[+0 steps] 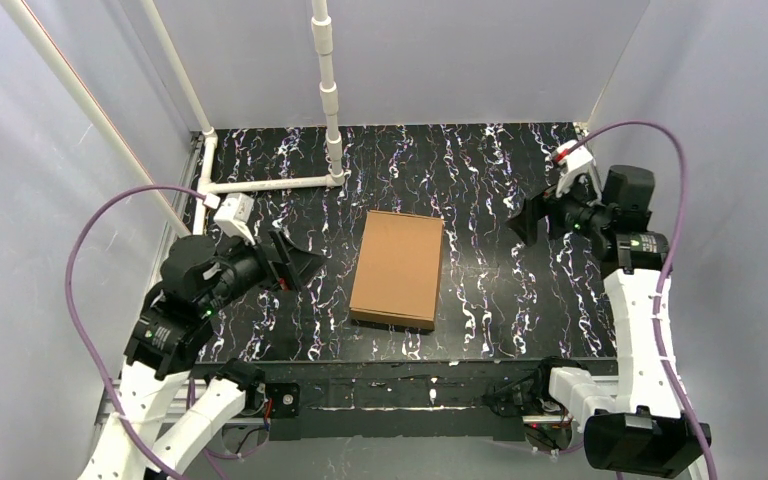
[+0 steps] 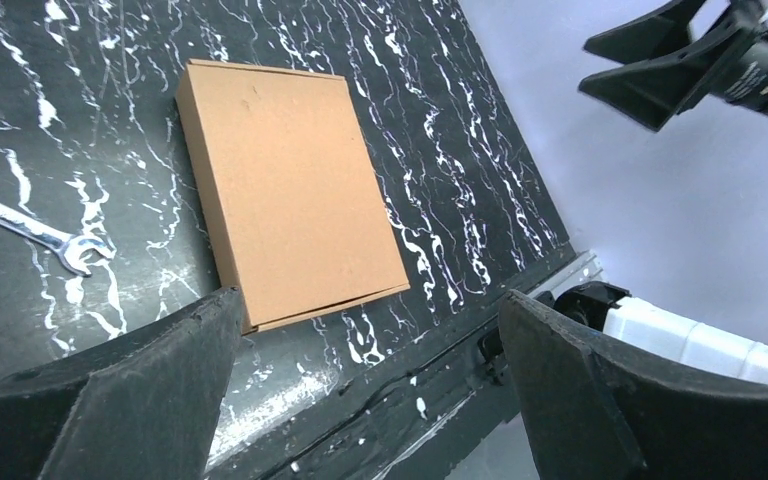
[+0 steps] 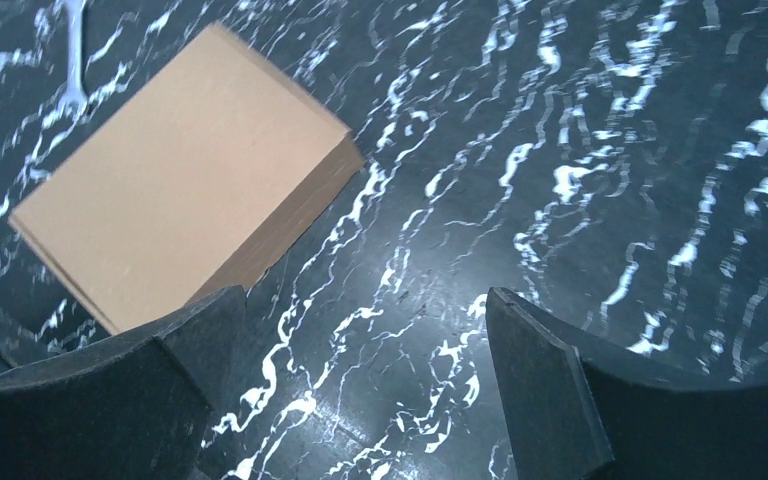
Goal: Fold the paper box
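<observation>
Top external view shows the paper box [image 1: 397, 268] lying shut in the middle of the frame on the table [image 1: 505, 300], so folding looks done, and the left hand [image 1: 298, 265] and right hand [image 1: 523, 221] are spread apart, empty.

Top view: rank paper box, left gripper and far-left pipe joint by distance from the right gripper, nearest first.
From the right gripper:
1. paper box, centre.
2. left gripper, past the box, on the left.
3. pipe joint, far-left corner.
</observation>
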Action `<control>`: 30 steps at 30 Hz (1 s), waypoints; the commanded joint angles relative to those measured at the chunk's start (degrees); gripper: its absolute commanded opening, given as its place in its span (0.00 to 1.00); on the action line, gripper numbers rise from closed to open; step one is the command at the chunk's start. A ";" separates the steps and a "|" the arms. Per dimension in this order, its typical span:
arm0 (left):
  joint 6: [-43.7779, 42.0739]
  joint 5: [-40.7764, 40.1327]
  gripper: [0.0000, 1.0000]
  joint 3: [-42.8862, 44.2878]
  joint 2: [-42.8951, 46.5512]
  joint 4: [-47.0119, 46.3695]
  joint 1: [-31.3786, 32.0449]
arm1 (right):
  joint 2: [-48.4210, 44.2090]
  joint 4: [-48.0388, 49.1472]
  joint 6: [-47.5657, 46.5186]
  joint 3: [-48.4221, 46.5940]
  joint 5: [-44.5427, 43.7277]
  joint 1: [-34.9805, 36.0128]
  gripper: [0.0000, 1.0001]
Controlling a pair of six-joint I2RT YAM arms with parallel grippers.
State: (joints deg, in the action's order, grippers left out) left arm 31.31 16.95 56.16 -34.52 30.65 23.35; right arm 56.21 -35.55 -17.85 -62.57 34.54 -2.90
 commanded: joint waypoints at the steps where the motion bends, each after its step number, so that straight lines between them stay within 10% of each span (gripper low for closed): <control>1: -5.32 -2.06 0.98 6.14 0.49 10.74 -0.32 | -1.31 -5.69 5.18 -8.63 -0.46 -3.84 0.98; 6: -5.50 -1.31 0.98 6.96 2.99 12.58 -0.33 | -1.46 -10.79 4.14 -10.86 10.35 -8.73 0.98; 30: 3.76 5.03 0.98 1.06 10.38 8.96 -0.26 | -10.50 -3.09 13.24 -5.50 -0.66 -9.94 0.98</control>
State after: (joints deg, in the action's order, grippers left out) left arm 34.33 21.06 57.69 -25.36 40.34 23.35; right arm 47.16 -43.11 -6.31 -69.41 34.35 -12.53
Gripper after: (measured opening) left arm 0.983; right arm 0.984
